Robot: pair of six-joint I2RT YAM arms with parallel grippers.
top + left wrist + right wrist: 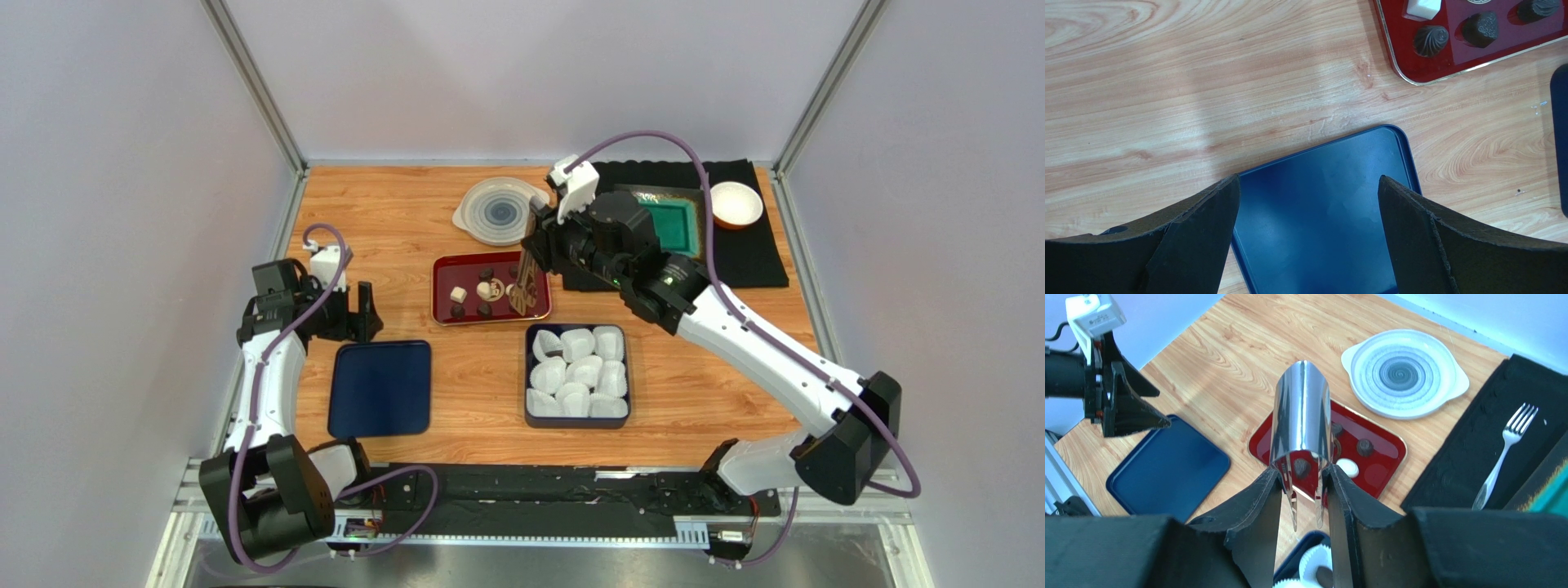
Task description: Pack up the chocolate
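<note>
We log left pincer (1309,184) released, hovering over blue lid (1321,233). Chocolate (1431,40) lies on red tray (444,288), mid-surface. Right pincer (1304,471) clenched on steel tongs (1301,410) above tray; we judge pick-up step in hand. Next move: lower tongs astride one piece, squeeze gently, carry to paper cup (577,346) in box (530,380).

Robot lab cell: grey panel walls (123,184), framed wooden table (393,221)

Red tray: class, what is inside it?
Visible in the tray: several dark chocolates, one cream cube, two pale rounds. The tongs in the right gripper hang over its right end, hiding anything beneath them.
</note>
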